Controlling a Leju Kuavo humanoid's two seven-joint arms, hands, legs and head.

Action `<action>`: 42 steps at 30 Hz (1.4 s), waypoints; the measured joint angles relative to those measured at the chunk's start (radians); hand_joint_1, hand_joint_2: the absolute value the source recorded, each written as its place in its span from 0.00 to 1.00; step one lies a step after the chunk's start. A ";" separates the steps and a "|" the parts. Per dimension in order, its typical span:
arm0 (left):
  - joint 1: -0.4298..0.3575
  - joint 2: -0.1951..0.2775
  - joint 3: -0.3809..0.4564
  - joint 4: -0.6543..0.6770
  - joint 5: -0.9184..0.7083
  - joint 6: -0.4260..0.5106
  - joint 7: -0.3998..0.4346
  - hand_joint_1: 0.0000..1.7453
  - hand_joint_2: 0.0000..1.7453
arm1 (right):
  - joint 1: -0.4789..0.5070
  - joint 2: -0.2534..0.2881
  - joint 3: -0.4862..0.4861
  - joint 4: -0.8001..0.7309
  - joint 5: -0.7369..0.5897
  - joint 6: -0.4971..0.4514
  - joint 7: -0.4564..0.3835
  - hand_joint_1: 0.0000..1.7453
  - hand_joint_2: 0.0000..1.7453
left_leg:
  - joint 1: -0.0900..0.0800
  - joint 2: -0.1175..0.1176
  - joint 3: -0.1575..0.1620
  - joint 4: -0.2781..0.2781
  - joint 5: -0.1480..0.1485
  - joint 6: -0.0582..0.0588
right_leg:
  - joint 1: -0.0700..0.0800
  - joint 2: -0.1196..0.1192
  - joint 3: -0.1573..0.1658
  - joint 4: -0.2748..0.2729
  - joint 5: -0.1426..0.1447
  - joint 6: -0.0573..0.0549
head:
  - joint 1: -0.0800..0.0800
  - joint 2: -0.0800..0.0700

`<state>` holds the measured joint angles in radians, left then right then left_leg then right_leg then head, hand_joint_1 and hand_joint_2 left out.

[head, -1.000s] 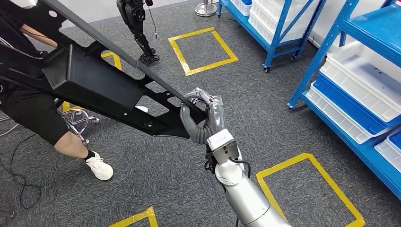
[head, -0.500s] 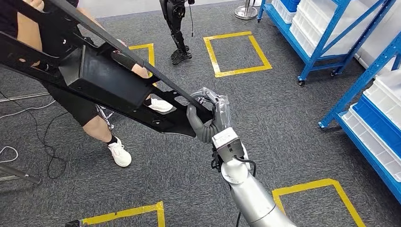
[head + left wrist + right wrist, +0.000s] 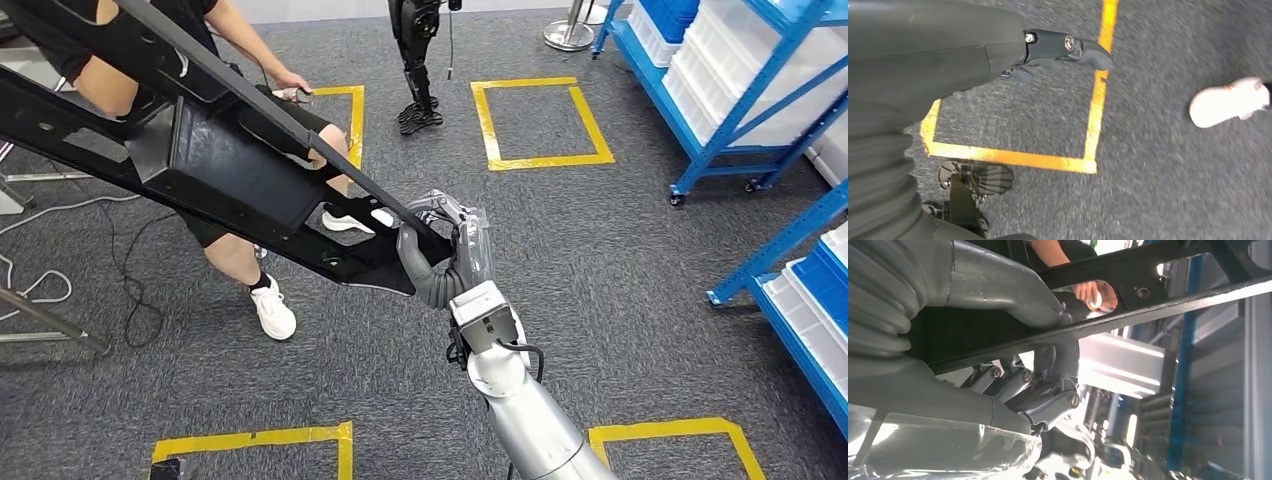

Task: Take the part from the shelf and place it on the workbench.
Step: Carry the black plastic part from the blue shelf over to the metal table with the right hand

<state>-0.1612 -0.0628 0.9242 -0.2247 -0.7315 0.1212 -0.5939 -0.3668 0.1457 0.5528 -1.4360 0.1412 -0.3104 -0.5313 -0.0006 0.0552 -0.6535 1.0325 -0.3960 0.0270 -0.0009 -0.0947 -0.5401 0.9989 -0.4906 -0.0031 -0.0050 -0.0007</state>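
The part is a long black frame with a box-shaped middle and thin rails, carried tilted above the floor and running off toward the upper left. My right hand grips its lower end, fingers wrapped over a rail and thumb underneath. In the right wrist view the same hand curls around the black rail. My left hand hangs over the carpet with nothing in it, its fingers apart.
A person in black shorts and white shoes sits just behind the part. Blue shelves with white bins stand at the right. Yellow tape squares mark the grey carpet. Another robot's legs stand farther back. Cables lie at the left.
The camera has swung left, so shelves and floor marks have slid right in the picture. The person has stayed seated behind the part. My right hand's grip is unchanged.
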 joint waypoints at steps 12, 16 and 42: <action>0.021 0.010 0.015 0.001 0.054 0.030 -0.014 0.00 1.00 | -0.044 0.039 0.028 0.072 -0.035 0.045 -0.025 1.00 1.00 | 0.008 -0.163 0.035 -0.029 0.002 0.010 | -0.021 0.130 -0.071 0.045 0.028 0.032 | 0.014 0.000; 0.042 0.014 0.036 0.002 0.081 0.035 -0.042 0.00 1.00 | -0.092 0.061 0.058 0.123 -0.081 0.043 -0.041 1.00 1.00 | 0.016 -0.183 0.021 -0.022 -0.004 -0.015 | -0.020 0.129 -0.050 0.007 0.043 0.006 | 0.014 0.000; 0.020 -0.005 0.051 0.004 0.054 0.035 -0.020 0.00 1.00 | -0.103 -0.004 0.059 0.158 -0.108 0.008 -0.054 1.00 1.00 | 0.006 -0.151 0.046 -0.046 0.011 0.014 | -0.023 0.123 -0.102 0.083 0.028 0.035 | 0.012 0.000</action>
<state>-0.1415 -0.0675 0.9748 -0.2211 -0.6772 0.1566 -0.6138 -0.4699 0.1416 0.6122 -1.2779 0.0328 -0.3025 -0.5849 0.0055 -0.0957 -0.6078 0.9867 -0.3852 0.0411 -0.0234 0.0279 -0.6424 1.0818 -0.4623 0.0322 0.0069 -0.0008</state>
